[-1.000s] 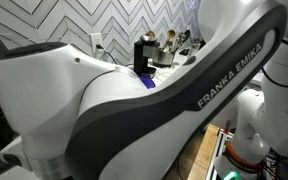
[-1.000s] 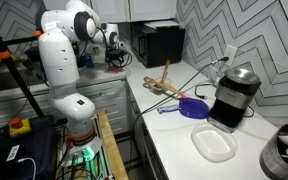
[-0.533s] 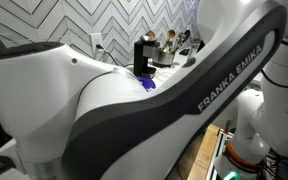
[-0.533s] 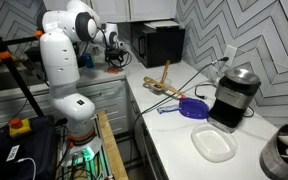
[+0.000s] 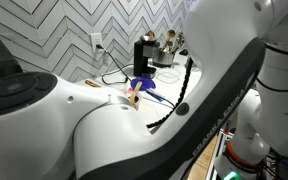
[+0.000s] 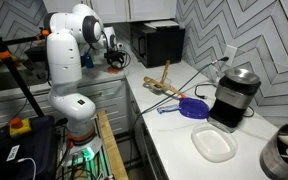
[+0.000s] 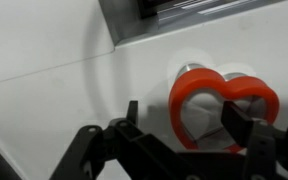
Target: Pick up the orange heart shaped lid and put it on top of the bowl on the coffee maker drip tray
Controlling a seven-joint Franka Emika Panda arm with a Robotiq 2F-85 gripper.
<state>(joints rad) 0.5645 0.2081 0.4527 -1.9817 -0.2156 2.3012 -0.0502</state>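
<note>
Wrist view: we're at the approach step. End effector (image 7: 189, 128) is open, jaws spread above the lid (image 7: 224, 105), which lies on the counter (image 7: 54, 110). Next we'd centre, descend and close. Coffee maker (image 6: 234, 95) stands well apart, so we expect a long carry.

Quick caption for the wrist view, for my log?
Open gripper poised over the red-orange heart-shaped lid on the white counter.

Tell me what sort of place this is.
Probably a kitchen: a white countertop under a herringbone tile backsplash, a small black coffee maker, and a wide black appliance in the corner.
</note>
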